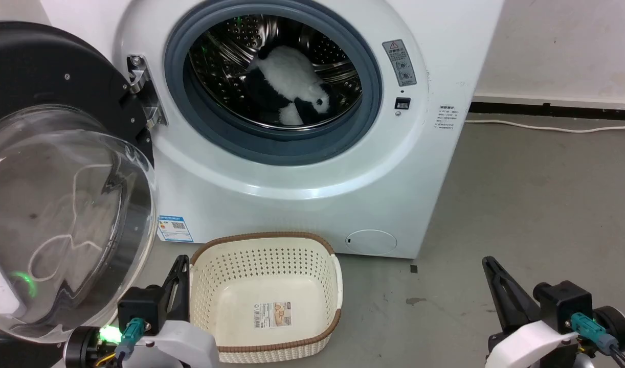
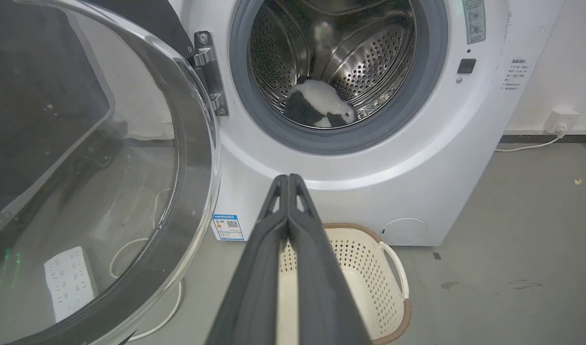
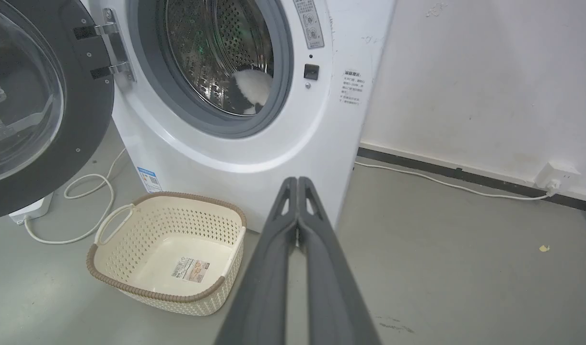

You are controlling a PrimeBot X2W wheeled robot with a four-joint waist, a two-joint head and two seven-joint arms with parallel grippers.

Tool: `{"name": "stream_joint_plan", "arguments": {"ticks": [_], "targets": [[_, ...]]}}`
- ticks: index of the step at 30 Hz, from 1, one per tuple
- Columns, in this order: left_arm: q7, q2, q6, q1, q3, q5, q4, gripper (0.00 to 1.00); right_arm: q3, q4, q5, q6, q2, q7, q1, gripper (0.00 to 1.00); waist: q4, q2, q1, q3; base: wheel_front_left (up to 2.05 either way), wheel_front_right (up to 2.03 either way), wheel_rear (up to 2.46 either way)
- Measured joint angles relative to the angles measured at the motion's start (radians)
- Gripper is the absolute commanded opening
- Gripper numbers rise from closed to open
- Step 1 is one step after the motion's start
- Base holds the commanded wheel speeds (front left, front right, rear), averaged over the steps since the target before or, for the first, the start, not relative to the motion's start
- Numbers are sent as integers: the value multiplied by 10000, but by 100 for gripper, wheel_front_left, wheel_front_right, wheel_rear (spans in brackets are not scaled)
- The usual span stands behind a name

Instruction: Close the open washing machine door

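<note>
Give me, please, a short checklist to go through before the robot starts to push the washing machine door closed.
1. Door free to swing: the washing machine door stands wide open on its hinge, with nothing touching it: ok.
2. Porthole clear: the black and white soft toy lies inside the drum, off the grey gasket: ok.
3. Grippers empty: the left gripper and the right gripper are shut and hold nothing: ok.
4. Left gripper near the door: it is low beside the rim, apart from it: ok.
5. Basket out of the door's path: it stands on the floor before the washing machine; clearance under the door: cannot tell.
</note>
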Motion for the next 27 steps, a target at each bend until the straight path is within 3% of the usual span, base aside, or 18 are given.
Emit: {"name": "stream_joint_plan", "arguments": {"ticks": [2, 3, 27], "targets": [[0, 0, 0, 0, 0, 0, 0, 0, 2, 0, 0, 0, 0, 0, 0, 0, 0, 0, -1, 0, 0, 0, 0], [0, 0, 0, 0, -4, -2, 2, 100, 0, 0, 4, 0, -2, 0, 3, 100, 0, 0, 0, 0, 0, 0, 0], [-347, 2, 19, 0, -219, -6, 35, 100, -56, 23, 128, 0, -2, -360, 27, 100, 388, 0, 0, -43, 0, 0, 0]]}}
